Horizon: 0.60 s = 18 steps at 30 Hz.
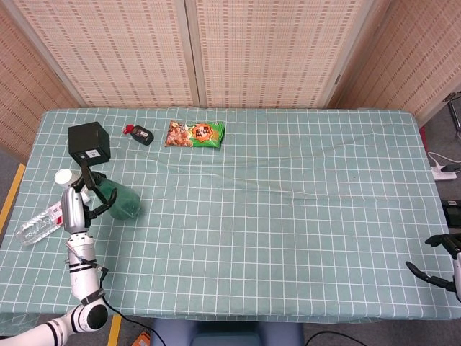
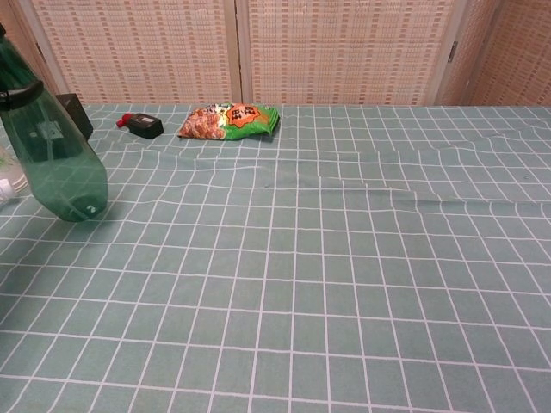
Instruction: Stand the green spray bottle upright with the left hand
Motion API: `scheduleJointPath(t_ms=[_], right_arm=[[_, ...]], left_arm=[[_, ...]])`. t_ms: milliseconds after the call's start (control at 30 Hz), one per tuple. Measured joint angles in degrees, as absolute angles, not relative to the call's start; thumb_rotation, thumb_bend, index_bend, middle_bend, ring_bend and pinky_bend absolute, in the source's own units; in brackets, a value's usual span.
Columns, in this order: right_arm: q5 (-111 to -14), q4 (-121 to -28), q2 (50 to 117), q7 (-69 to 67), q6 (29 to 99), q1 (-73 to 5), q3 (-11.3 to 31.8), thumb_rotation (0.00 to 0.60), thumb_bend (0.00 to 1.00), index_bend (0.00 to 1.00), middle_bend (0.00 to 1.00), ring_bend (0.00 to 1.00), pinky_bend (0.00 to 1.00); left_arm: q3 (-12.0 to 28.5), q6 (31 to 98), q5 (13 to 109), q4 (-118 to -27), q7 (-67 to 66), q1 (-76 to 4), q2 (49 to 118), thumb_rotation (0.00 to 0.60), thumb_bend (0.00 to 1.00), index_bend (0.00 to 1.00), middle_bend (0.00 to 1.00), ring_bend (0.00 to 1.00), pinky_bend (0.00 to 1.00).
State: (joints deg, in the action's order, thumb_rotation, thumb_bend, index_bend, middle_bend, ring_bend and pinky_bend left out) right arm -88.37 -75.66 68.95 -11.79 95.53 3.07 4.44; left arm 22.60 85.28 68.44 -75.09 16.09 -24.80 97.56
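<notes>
1. Our left hand (image 1: 81,198) grasps the bottle (image 1: 117,200), tilted at the table's (image 1: 288,216) nine-o'clock edge.
2. We level its base, lower gently, then let go.
3. Right hand (image 1: 441,263) hangs released, idle.

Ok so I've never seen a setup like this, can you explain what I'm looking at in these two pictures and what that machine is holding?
It is a two-armed robot at a table, and both pictures come from its own cameras. The head view looks down from above; the chest view looks across the tablecloth from low down.

Its left hand grips a green spray bottle, tilted, with its base low by the cloth. The right hand is at the table's right edge, fingers apart, holding nothing.

Also on the cloth: a black box, a snack bag, a small black and red item, a white cap-like thing and a clear plastic bottle lying down.
</notes>
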Motion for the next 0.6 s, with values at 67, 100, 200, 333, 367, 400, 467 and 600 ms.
scheduleJointPath(t_ms=[67, 100, 200, 333, 367, 400, 467, 600], right_arm=[[-88.35, -75.73, 68.98, -11.68, 95.57, 3.07, 4.47, 0.600, 0.00, 0.48, 0.49, 0.38, 0.31], [-88.34, -75.75, 68.99, -11.64, 95.58, 3.07, 4.47, 0.600, 0.00, 0.48, 0.49, 0.38, 0.31], [-88.31, -75.84, 69.00, -11.52, 95.59, 3.09, 4.49, 0.600, 0.00, 0.48, 0.49, 0.38, 0.31], [-88.29, -75.87, 69.00, -11.48, 95.58, 3.11, 4.49, 0.600, 0.00, 0.48, 0.49, 0.38, 0.31], [-88.29, -75.87, 68.99, -11.49, 95.59, 3.11, 4.49, 0.600, 0.00, 0.48, 0.49, 0.38, 0.31], [-88.29, -75.87, 69.00, -11.49, 95.59, 3.12, 4.49, 0.600, 0.00, 0.49, 0.49, 0.38, 0.31], [-88.25, -75.87, 69.03, -11.47, 95.61, 3.13, 4.52, 0.600, 0.00, 0.49, 0.49, 0.38, 0.31], [-88.19, -75.88, 69.15, -11.40, 95.74, 3.16, 4.61, 0.600, 0.00, 0.49, 0.50, 0.38, 0.31]], left_arm=[[22.54, 85.20, 68.75, -74.56, 16.82, -24.63, 97.69, 0.600, 0.27, 0.45, 0.47, 0.38, 0.32], [22.54, 85.16, 68.83, -74.40, 17.10, -24.56, 97.75, 0.600, 0.27, 0.45, 0.47, 0.38, 0.32], [22.54, 85.01, 69.00, -73.85, 17.87, -24.33, 98.00, 0.600, 0.27, 0.45, 0.47, 0.38, 0.32], [22.49, 84.19, 68.64, -73.35, 18.59, -24.05, 98.31, 0.600, 0.27, 0.43, 0.45, 0.36, 0.30], [22.45, 83.79, 68.43, -73.20, 18.80, -23.96, 98.39, 0.600, 0.27, 0.43, 0.45, 0.36, 0.30], [22.39, 83.45, 68.28, -73.01, 18.91, -23.90, 98.45, 0.600, 0.27, 0.43, 0.44, 0.36, 0.29], [22.23, 82.73, 67.96, -72.41, 19.33, -23.71, 98.61, 0.600, 0.27, 0.42, 0.43, 0.35, 0.27], [22.25, 82.26, 67.89, -71.92, 20.12, -23.35, 98.64, 0.600, 0.26, 0.39, 0.40, 0.32, 0.25]])
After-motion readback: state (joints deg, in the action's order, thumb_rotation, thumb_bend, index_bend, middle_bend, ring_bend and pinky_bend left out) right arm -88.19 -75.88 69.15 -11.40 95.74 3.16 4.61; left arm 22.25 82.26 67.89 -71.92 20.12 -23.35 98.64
